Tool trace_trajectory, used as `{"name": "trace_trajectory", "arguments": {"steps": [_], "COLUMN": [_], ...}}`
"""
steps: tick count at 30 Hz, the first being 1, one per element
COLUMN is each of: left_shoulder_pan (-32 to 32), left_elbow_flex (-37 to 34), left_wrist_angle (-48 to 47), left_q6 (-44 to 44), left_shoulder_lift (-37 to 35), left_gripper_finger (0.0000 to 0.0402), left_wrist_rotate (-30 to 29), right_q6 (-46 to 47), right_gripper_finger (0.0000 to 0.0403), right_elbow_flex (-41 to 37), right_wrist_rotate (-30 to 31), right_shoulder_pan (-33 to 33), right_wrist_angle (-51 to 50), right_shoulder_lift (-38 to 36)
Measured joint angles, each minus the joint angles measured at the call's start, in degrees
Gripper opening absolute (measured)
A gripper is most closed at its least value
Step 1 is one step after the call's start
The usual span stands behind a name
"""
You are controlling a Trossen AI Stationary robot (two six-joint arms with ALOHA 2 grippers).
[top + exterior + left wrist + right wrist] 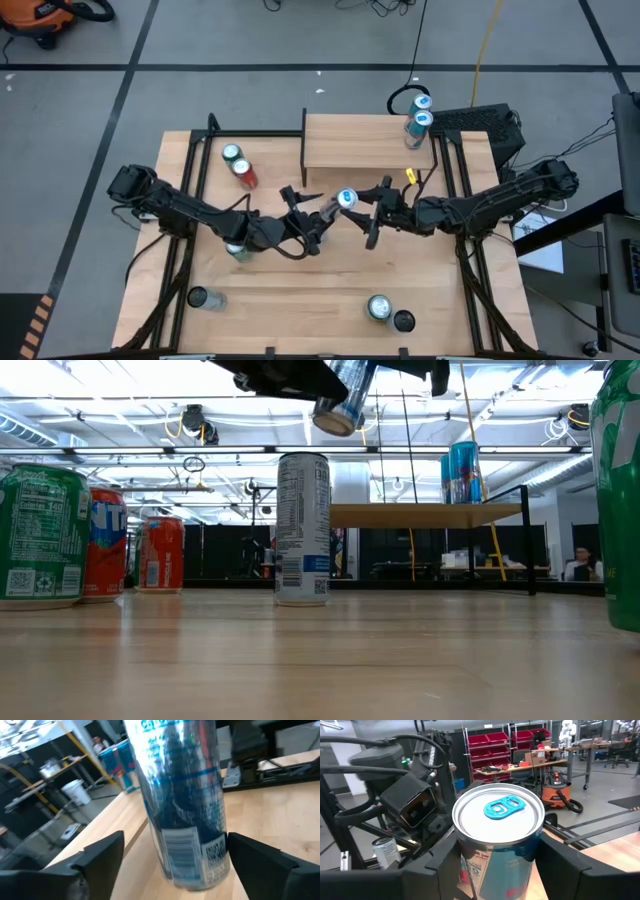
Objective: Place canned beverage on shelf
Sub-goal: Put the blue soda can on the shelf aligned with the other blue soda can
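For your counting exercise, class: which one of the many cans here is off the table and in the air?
The blue-tabbed silver can between the two grippers, held up mid-table; every other can stands on the table or shelf.

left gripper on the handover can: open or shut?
Open. In its wrist view the left gripper fingers stand clear of the can; the right gripper holds it.
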Motion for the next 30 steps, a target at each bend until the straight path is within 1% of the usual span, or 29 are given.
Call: {"name": "trace_trajectory", "arguments": {"steps": [4, 10, 15, 19, 24, 27, 30], "left_shoulder_pan": [0.8, 1.4, 2.0, 2.5, 3.1, 3.9, 4.2], "left_elbow_flex": [0.0, 0.0, 0.0, 0.1, 0.1, 0.1, 0.1], "left_wrist_angle": [2.4, 7.9, 8.5, 8.3, 9.8, 10.1, 9.9], "left_q6": [0.6, 0.7, 0.5, 0.5, 0.7, 0.5, 0.5], "left_shoulder_lift": [0.0, 0.0, -0.1, -0.1, 0.9, 1.8, 1.9], "left_gripper_finger": [0.0366, 0.0368, 0.0365, 0.0337, 0.0291, 0.0278, 0.0274], "left_wrist_rotate": [4.8, 5.0, 4.4, 3.7, 5.6, 6.8, 7.0], "right_q6": [0.3, -0.6, -1.1, -0.4, 1.1, 1.5, 0.9], "right_gripper_finger": [0.0205, 0.0205, 0.0205, 0.0205, 0.0205, 0.0206, 0.0207], "right_elbow_flex": [0.0, 0.0, 0.0, 0.0, 0.0, 0.0, 0.0], "right_wrist_rotate": [-1.2, -0.6, 1.3, 2.0, 1.9, 1.9, 1.9], "right_shoulder_pan": [0.1, 0.1, 0.1, -0.1, -0.8, -1.0, -1.0], "right_wrist_angle": [0.6, 4.2, 6.5, 6.8, 7.3, 7.2, 7.1], "right_shoulder_lift": [0.0, 0.0, 0.1, 0.1, 0.7, 1.0, 1.2]}}
